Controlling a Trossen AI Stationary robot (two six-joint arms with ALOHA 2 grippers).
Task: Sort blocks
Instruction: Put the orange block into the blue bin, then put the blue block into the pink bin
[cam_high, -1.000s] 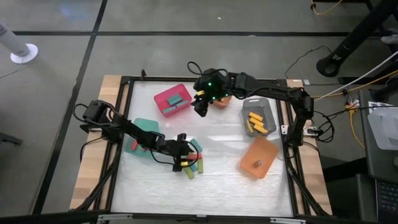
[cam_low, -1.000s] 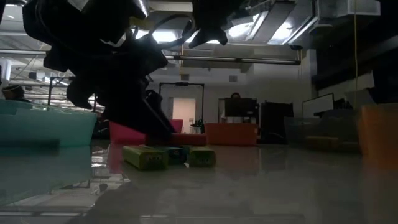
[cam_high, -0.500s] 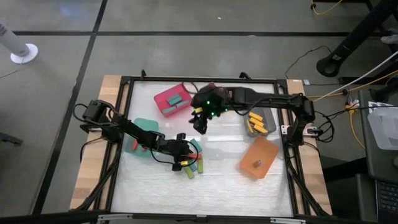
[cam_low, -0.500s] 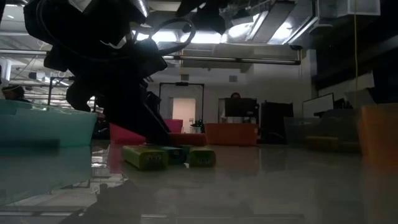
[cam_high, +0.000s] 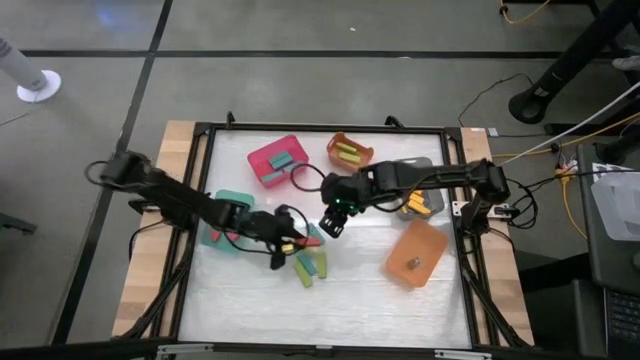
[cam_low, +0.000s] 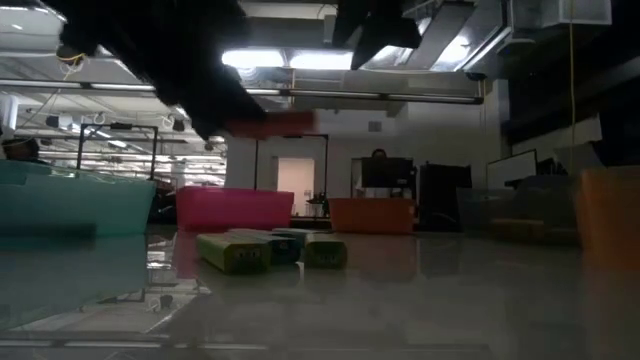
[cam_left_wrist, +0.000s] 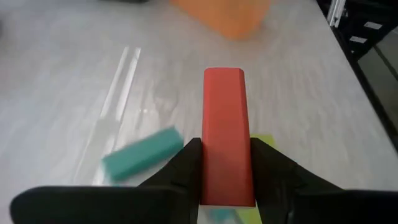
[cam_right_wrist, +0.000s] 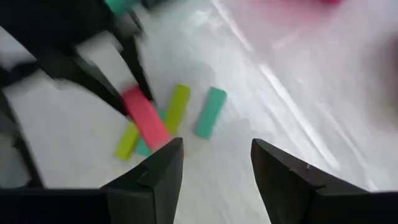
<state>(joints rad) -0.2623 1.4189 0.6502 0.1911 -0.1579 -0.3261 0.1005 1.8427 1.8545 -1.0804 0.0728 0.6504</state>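
Note:
My left gripper (cam_high: 287, 243) is shut on a red block (cam_left_wrist: 226, 134), which hangs in the air (cam_low: 270, 124) above the pile. Light green (cam_high: 304, 274) and teal (cam_high: 322, 265) blocks lie flat on the table below it, seen also in the low view as a light green block (cam_low: 235, 252). My right gripper (cam_high: 331, 222) stands open just to the right of the pile, above the table, nothing between its fingers (cam_right_wrist: 155, 177). In its wrist view the red block (cam_right_wrist: 144, 116), a light green block (cam_right_wrist: 176, 107) and a teal block (cam_right_wrist: 209, 112) show ahead. My left gripper pinches the red block's two long sides (cam_left_wrist: 227, 183) between its two fingers (cam_left_wrist: 186, 171), near one end. The fingers come from the table's left and lie along the block, whose other end sticks out ahead of them. The block is lifted clear of the table.
A pink bin (cam_high: 278, 160) with teal blocks and a small orange bin (cam_high: 350, 152) with light green ones stand at the far side. A teal bin (cam_high: 232, 205) is on the left, a grey bin (cam_high: 420, 195) with yellow blocks and an orange bin (cam_high: 415, 253) on the right.
My left gripper has shut on the red block in the pile and lifted it clear of the table. My right gripper has come from the small orange bin at the far side toward the near edge, down to the pile's right side.

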